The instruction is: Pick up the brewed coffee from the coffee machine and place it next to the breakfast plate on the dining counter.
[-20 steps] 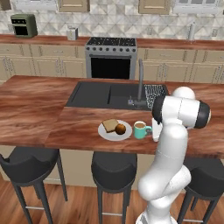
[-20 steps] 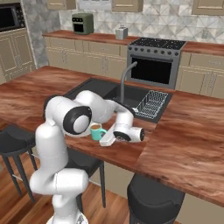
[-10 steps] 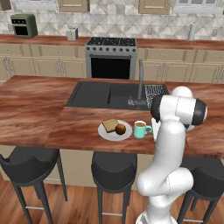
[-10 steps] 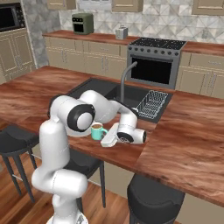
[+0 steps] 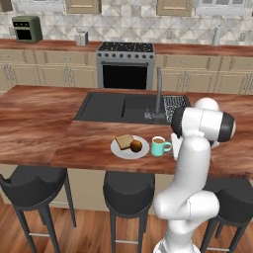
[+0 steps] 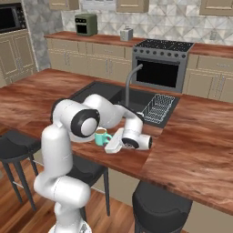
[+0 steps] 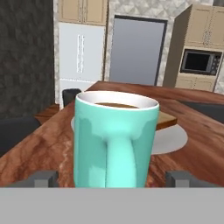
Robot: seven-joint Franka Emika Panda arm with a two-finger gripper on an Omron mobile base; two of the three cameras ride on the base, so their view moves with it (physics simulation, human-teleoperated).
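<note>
The brewed coffee (image 5: 158,146) is a teal mug that stands upright on the dining counter (image 5: 39,123), just right of the breakfast plate (image 5: 129,147) with its toast and brown round item. My gripper (image 6: 108,142) is level with the mug on its handle side. In the hand view the mug (image 7: 116,140) is close up, its handle facing me. The fingertips (image 7: 43,178) stand wide apart on either side, with a gap to the mug. The gripper (image 7: 113,178) is open. Behind the mug lies the plate (image 7: 173,139). The coffee machine is out of view.
A dark inset sink (image 5: 116,106) with a faucet (image 5: 158,94) and a dish rack (image 6: 157,109) lies behind the mug. Dark bar stools (image 5: 128,190) line the counter's near edge. A stove (image 5: 126,64) and an olive-green toaster oven (image 5: 26,28) are on the far wall.
The jaws have opened off the mug, which stays standing beside the plate. The arm has barely moved.
</note>
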